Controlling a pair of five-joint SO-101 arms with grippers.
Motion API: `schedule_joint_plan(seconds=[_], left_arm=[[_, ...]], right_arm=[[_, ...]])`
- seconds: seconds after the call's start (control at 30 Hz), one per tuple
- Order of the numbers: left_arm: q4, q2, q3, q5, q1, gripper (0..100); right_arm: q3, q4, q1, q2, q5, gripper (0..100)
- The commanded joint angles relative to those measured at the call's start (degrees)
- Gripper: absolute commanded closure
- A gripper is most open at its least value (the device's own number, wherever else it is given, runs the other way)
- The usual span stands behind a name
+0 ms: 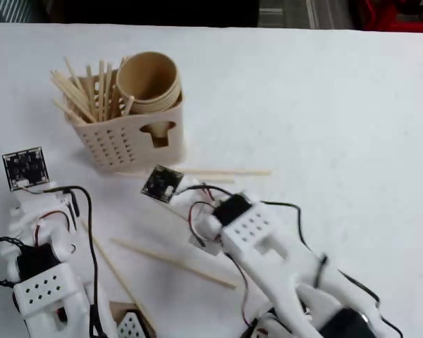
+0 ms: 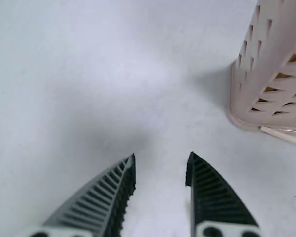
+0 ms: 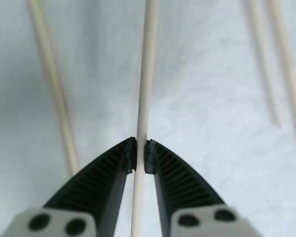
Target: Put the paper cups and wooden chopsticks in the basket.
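Note:
The perforated cream basket (image 1: 130,137) stands at the back left and holds stacked paper cups (image 1: 149,81) and several wooden chopsticks (image 1: 84,91). Loose chopsticks lie on the table: two just in front of the basket (image 1: 229,172), one between the arms (image 1: 173,262), and one by the left arm (image 1: 116,274). My right gripper (image 3: 140,155) is shut on a chopstick (image 3: 145,74) that lies on the table, with other chopsticks (image 3: 52,89) (image 3: 266,59) on either side. My left gripper (image 2: 160,170) is open over bare table, a short way from the basket's corner (image 2: 274,74).
The right arm (image 1: 247,229) stretches from the front edge toward the basket, and the left arm (image 1: 39,232) sits at the front left. A brown object (image 1: 130,320) shows at the front edge beside the left arm. White table (image 1: 338,105) spreads to the right.

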Motion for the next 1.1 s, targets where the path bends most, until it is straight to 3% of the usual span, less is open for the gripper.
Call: schedule_joint_plan(seconds=[0.0, 0.27, 0.5, 0.6, 1.07], left_arm=[[-1.5, -0.6, -0.3, 0.1, -0.6, 82], [-1.5, -0.6, -0.3, 0.1, -0.6, 82], [-1.5, -0.6, -0.3, 0.1, -0.6, 82], [-1.5, -0.6, -0.3, 0.1, -0.6, 82], [-1.5, -0.6, -0.3, 0.1, -0.6, 82]], right_arm=[[-0.5, 2.8, 0.6, -11.9, 0.3, 98.1], [-8.7, 2.7, 0.5, -24.4, -0.8, 98.1], [-25.6, -0.1, -6.2, -17.4, -12.2, 98.1], [-30.8, -6.7, -7.3, -12.4, -15.1, 98.1], [-46.4, -44.8, -6.9, 8.6, -15.5, 97.8]])
